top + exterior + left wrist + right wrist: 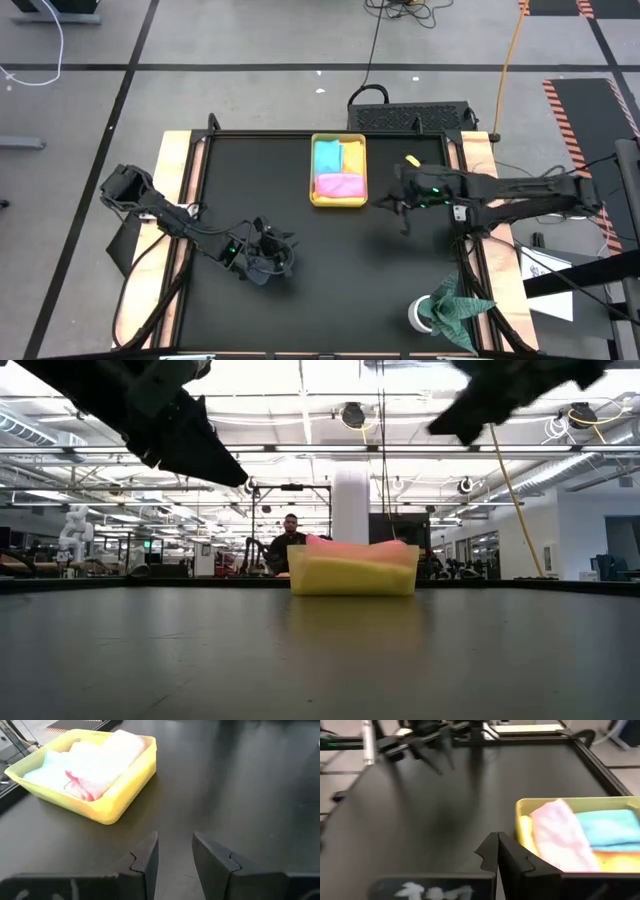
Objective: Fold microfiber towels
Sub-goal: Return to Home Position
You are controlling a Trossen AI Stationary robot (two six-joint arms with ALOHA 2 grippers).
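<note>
The left arm point(200, 225) hangs above the surface point(330, 290), jaws narrowly parted, empty. The blue towel point(326, 156), yellow towel point(352, 155) and pink towel point(340, 185) lie folded in the yellow tray point(338, 204). Beside it, the right arm point(510, 190) holds its jaws closed.

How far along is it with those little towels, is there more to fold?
Nearly finished, it seems. Done: the pink towel, light blue towel, yellow towel and orange towel lie folded in the yellow tray. In hand: nothing; the left gripper is open, the right gripper shut, both empty above the table. Left: I see no towel outside the tray, so probably only parking the arms.
</note>
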